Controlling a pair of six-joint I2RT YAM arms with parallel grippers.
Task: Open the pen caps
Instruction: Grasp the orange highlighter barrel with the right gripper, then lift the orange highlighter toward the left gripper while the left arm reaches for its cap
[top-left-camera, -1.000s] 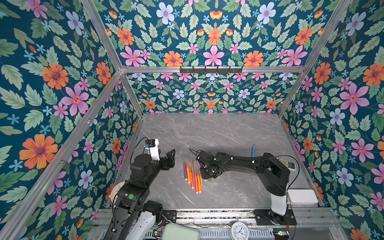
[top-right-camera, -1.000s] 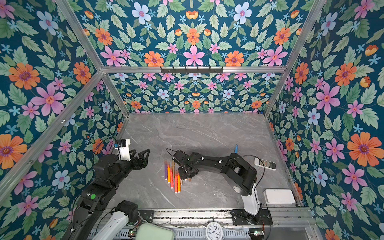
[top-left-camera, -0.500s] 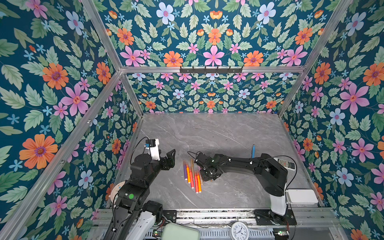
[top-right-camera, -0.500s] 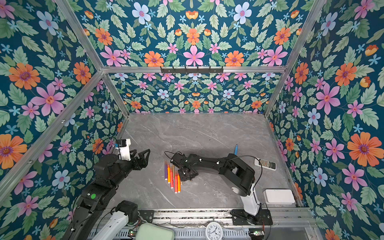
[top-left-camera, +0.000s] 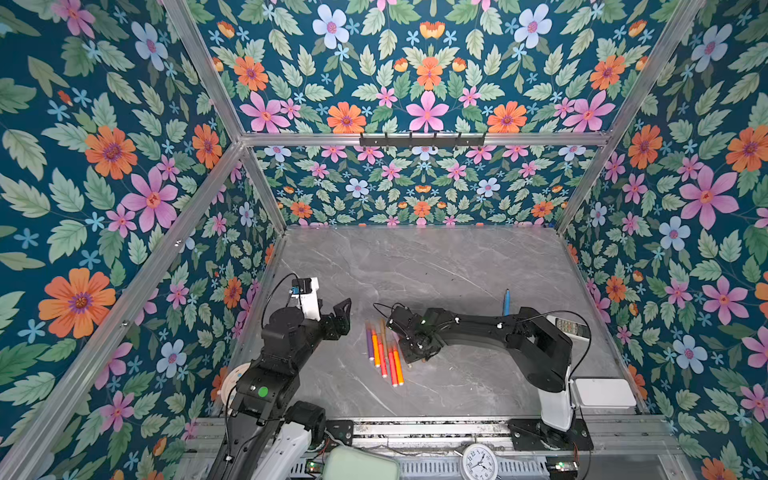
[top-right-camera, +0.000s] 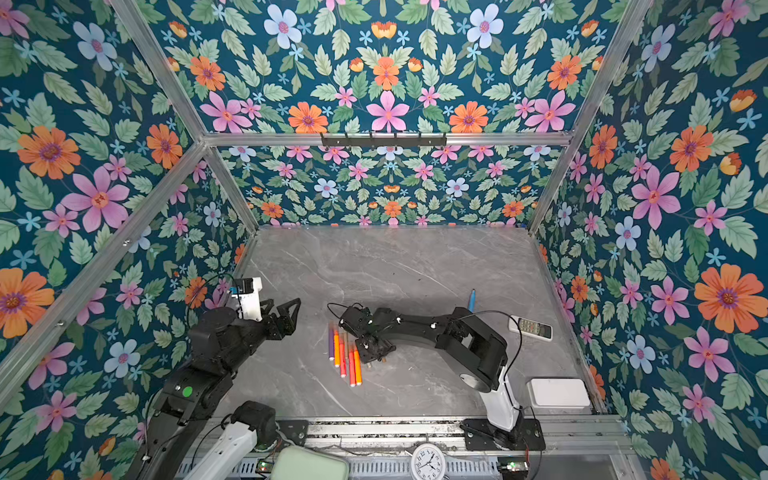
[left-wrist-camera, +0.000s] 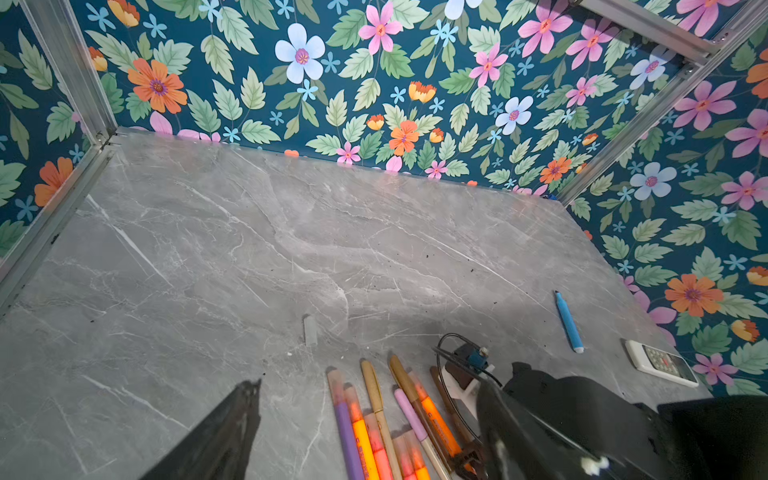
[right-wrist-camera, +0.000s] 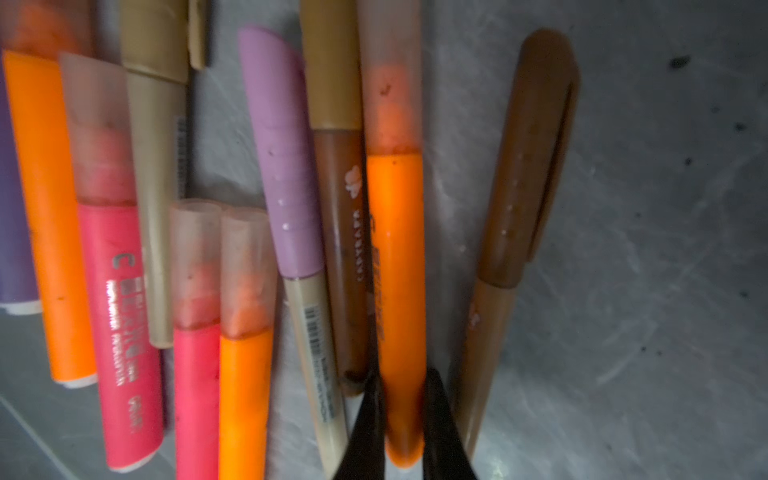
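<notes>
Several capped pens (top-left-camera: 384, 353) lie side by side on the grey table, also seen as pens (top-right-camera: 345, 357). My right gripper (right-wrist-camera: 401, 415) is low over the row's right side, shut on the body of an orange pen (right-wrist-camera: 395, 249). That pen's translucent cap (right-wrist-camera: 390, 83) is still on. A brown-capped pen (right-wrist-camera: 523, 187) lies just outside the grip and a lilac cap (right-wrist-camera: 282, 158) on the other side. My left gripper (top-left-camera: 343, 316) hovers open to the left of the row, holding nothing; the pens (left-wrist-camera: 374, 415) lie below and to the right of its fingers (left-wrist-camera: 232, 424).
A light blue pen (top-left-camera: 506, 302) lies apart behind the right arm. A white remote (top-left-camera: 571, 326) and a white box (top-left-camera: 604, 392) sit by the right wall. A small grey stub (left-wrist-camera: 309, 330) lies beyond the pens. A clock (top-left-camera: 478, 461) rests on the front rail.
My right gripper has closed its jaws onto the orange pen and edged slightly toward the row. The left arm has not moved.
</notes>
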